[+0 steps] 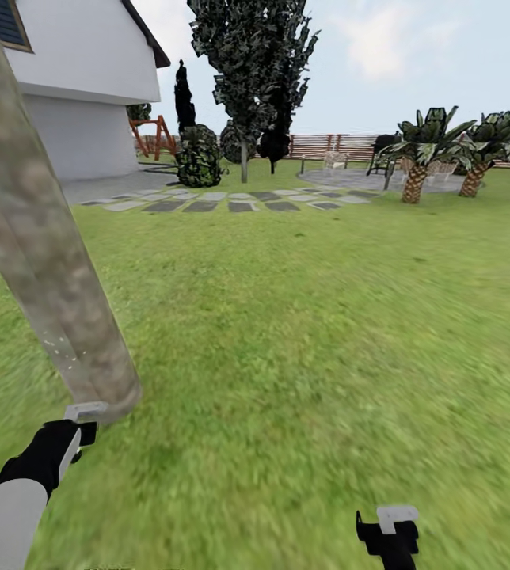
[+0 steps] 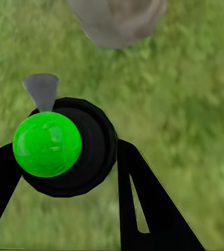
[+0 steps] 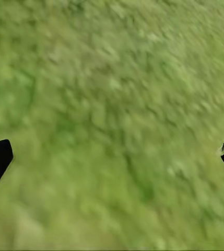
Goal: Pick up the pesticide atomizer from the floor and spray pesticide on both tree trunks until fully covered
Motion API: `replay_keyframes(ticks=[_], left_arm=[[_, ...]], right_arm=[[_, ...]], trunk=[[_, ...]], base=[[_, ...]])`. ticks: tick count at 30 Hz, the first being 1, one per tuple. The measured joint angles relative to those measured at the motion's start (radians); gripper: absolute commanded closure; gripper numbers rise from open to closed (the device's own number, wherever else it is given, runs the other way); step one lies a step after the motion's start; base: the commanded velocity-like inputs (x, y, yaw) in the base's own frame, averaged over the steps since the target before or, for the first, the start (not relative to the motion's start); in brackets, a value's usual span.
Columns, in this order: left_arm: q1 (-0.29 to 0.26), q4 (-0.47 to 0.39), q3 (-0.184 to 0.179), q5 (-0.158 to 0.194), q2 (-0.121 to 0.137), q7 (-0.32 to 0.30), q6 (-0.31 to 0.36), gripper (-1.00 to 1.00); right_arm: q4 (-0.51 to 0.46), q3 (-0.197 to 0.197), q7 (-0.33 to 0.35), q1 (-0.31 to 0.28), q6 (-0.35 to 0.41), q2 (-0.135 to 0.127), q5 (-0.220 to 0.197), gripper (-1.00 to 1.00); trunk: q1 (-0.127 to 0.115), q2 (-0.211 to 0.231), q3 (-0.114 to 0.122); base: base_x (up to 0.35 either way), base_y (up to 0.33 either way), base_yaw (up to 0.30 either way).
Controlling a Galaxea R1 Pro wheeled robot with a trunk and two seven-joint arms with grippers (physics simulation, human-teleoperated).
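While the right pincer (image 3: 112, 157) is spread wide over the floor (image 1: 310, 332), the pesticide atomizer (image 2: 65, 146) is clamped in the left pincer (image 1: 77, 431) just beside the tree trunk (image 1: 41, 237).

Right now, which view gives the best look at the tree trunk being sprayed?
The head view: the tree trunk runs as a long mottled column down to the grass by the left gripper. The left wrist view catches just its base, blurred, beyond a green-capped black object. The right wrist view shows grass.
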Motion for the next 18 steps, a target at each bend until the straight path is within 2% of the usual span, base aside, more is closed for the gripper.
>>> replay_keyframes(ticks=[7,12,18], left_arm=[[0.000,0.013,0.001,-0.002,0.005,0.000,0.000,1.00],[0.000,0.014,-0.004,0.003,-0.006,-0.005,0.000,1.00],[-0.009,0.014,-0.007,-0.005,-0.006,-0.003,0.001,1.00]], right_arm=[[0.000,0.000,0.000,0.000,0.000,0.000,0.001,-1.00],[0.000,0.000,0.000,0.000,0.000,0.000,0.000,-1.00],[0.000,0.000,0.000,0.000,0.000,0.000,0.000,-1.00]], trunk=[[0.000,0.000,0.000],[0.000,0.000,0.000],[0.000,0.000,0.000]], base=[[0.005,0.000,0.277],[0.000,0.000,0.277],[0.000,0.000,0.265]])
